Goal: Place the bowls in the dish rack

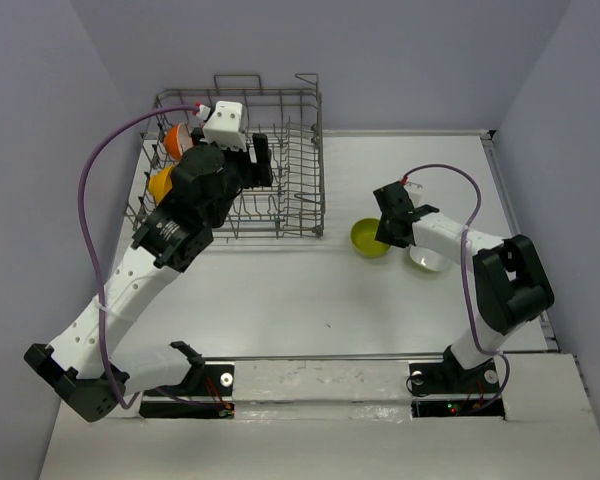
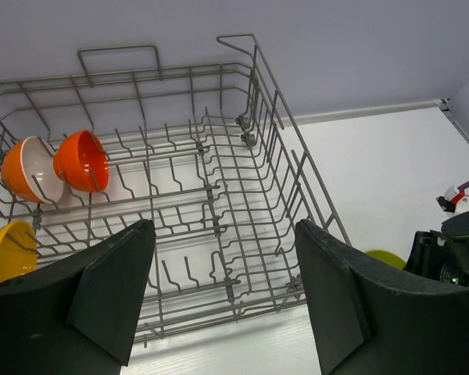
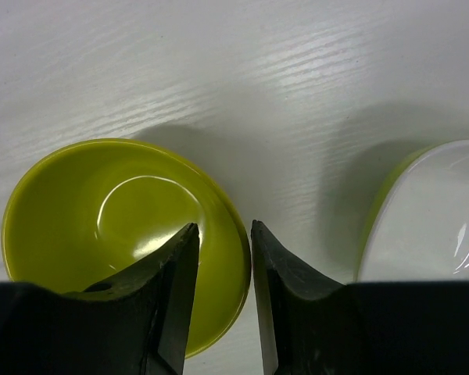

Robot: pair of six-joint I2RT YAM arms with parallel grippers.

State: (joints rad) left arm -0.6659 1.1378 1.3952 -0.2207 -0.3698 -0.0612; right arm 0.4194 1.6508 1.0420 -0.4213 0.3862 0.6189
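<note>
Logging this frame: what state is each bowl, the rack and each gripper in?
lime green bowl: upright on the table, rim between the right gripper jaws
white bowl: upright on the table, untouched
red-orange bowl: on edge in the dish rack
white bowl with orange outside: on edge in the rack
yellow-orange bowl: in the rack
left gripper: open, empty
right gripper: narrowly open

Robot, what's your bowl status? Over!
Left gripper open, empty, over dish rack. Right gripper straddling rim of lime green bowl, grip unclear. Racked: red-orange bowl, yellow bowl, orange-outside white bowl. On table: plain white bowl. Nothing blocking.
</note>
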